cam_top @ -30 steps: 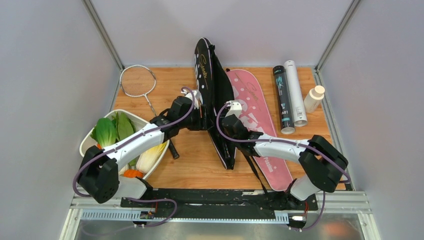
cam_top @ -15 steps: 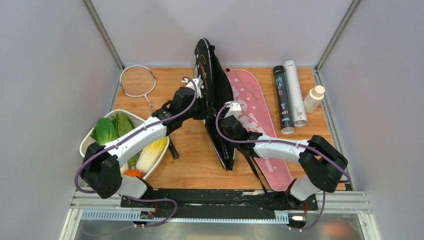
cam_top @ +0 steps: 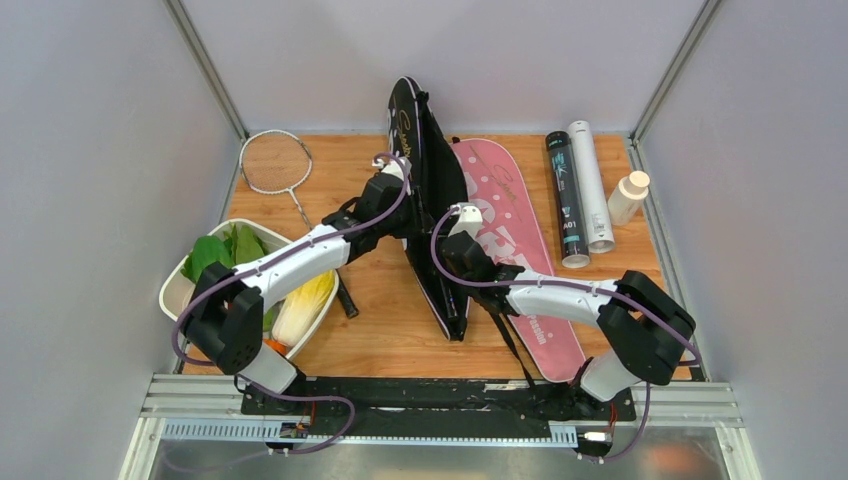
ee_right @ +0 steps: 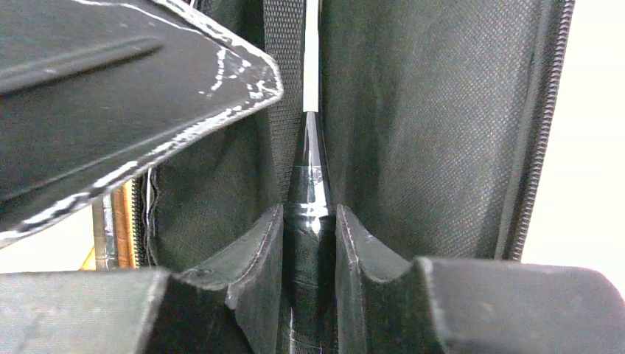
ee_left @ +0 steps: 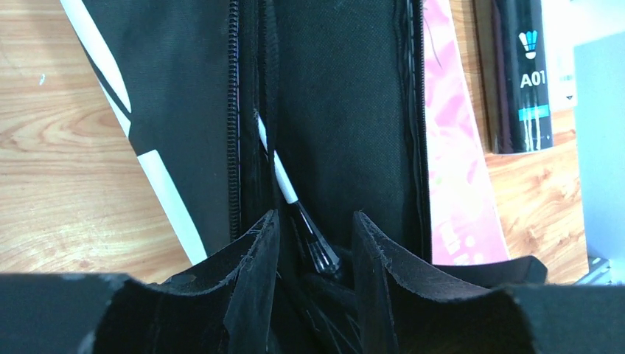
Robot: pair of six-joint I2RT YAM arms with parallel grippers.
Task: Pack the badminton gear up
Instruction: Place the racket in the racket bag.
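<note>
Mid-counter (cam_top: 385,320) stands the upright bag (cam_top: 432,180) with the bagged racket (ee_left: 282,177) inside; right of it lies the flat bag (cam_top: 510,225), then 2 tubes (cam_top: 570,200), then the bottle (cam_top: 628,197). Far left lies the loose racket (cam_top: 275,162), with the tray (cam_top: 172,288) before it.

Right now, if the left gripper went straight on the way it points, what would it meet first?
The left gripper would probably first meet the white-shafted racket lying between its jaws, inside the open black racket bag; depth is unclear.

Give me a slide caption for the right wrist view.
Right gripper clamps the racket handle inside the open black bag.
</note>
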